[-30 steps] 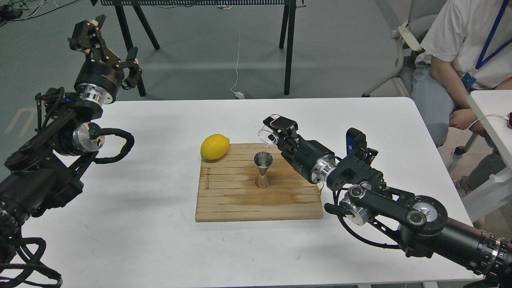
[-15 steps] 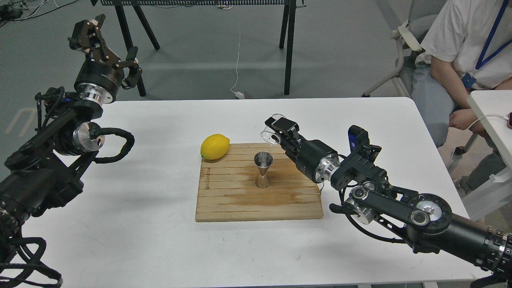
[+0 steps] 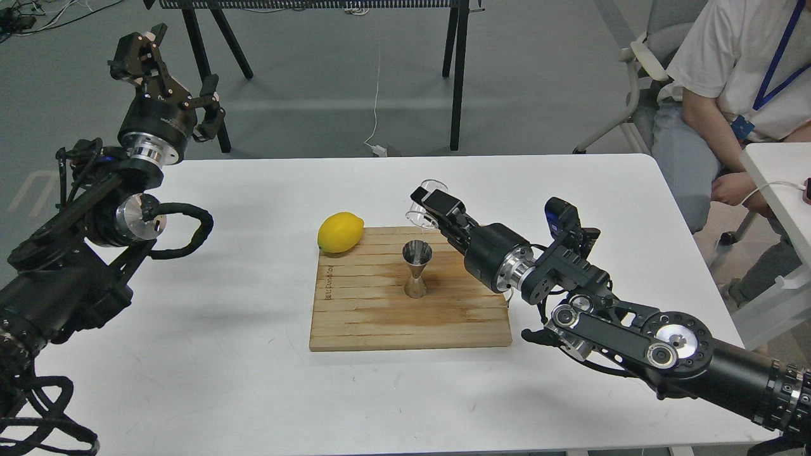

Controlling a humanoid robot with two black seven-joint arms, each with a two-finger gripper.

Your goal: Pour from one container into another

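Pincer of the right arm grips the small clear plastic cup, tipped above the shiny steel hourglass jigger to pour.

This looks like a robotics lab or test room. A plain white table stands on grey carpet; beyond it are black trestle legs and loose cables, and at its right a seated person wears a lanyard.
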